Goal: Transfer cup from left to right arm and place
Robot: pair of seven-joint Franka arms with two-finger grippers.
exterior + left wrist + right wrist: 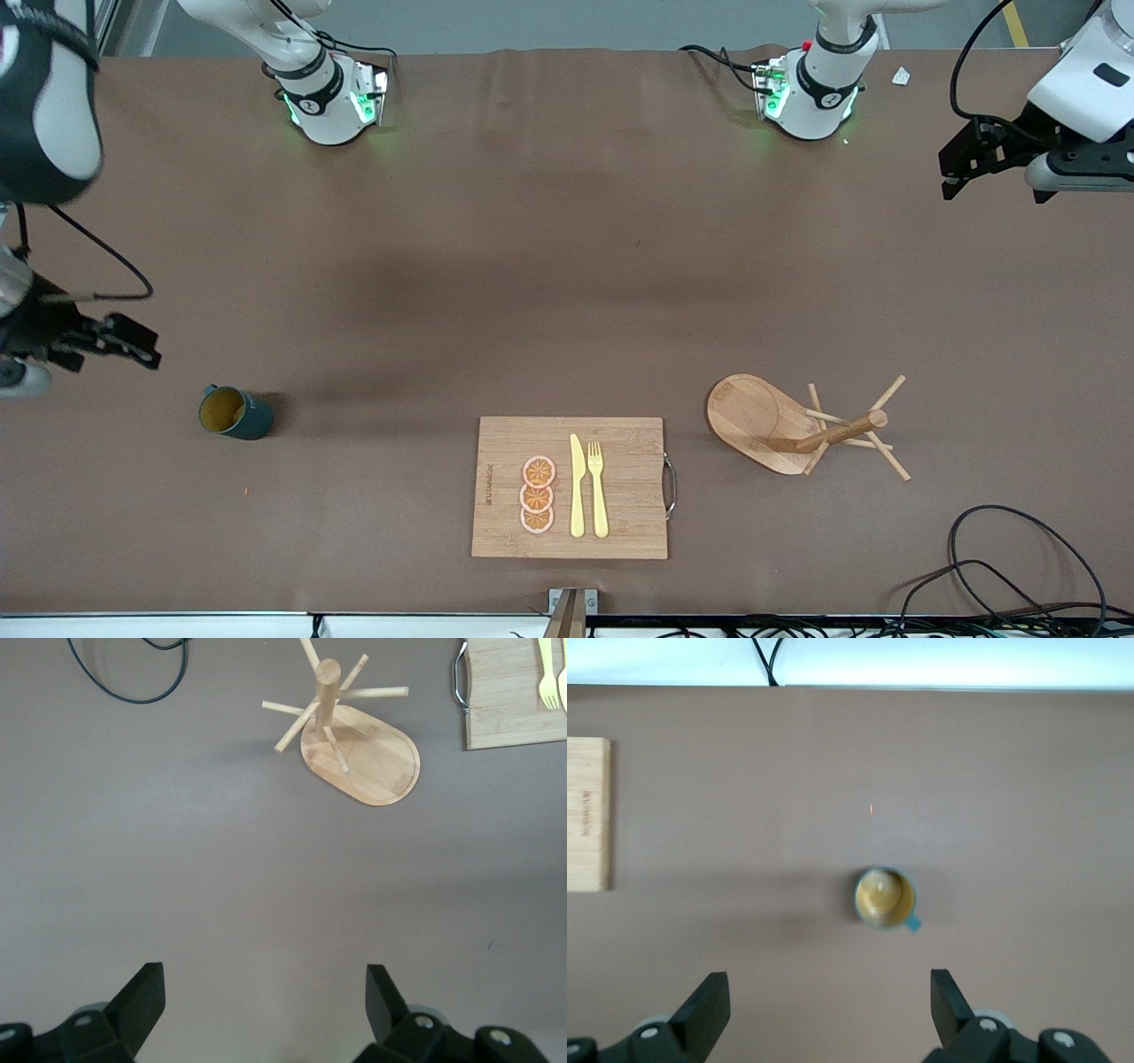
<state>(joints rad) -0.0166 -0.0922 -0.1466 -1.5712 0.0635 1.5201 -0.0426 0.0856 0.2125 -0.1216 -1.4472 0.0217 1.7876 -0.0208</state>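
The cup (pixel 232 413) is a small dark teal mug with a tan inside. It stands upright on the brown table toward the right arm's end, apart from both grippers. It also shows in the right wrist view (pixel 884 898), seen from above. My right gripper (pixel 142 347) hangs open and empty in the air beside the cup, near the table's end. Its fingers (pixel 709 997) are wide apart. My left gripper (pixel 952 177) is open and empty, up in the air over the left arm's end of the table. Its fingers (pixel 146 988) show only bare table between them.
A wooden cutting board (pixel 620 532) with orange slices (pixel 537 494), a yellow knife (pixel 577 487) and fork (pixel 599 489) lies near the front edge. A wooden peg rack (pixel 797 425) stands beside it toward the left arm's end, also in the left wrist view (pixel 354 744). Black cables (pixel 1001 567) lie at the front corner.
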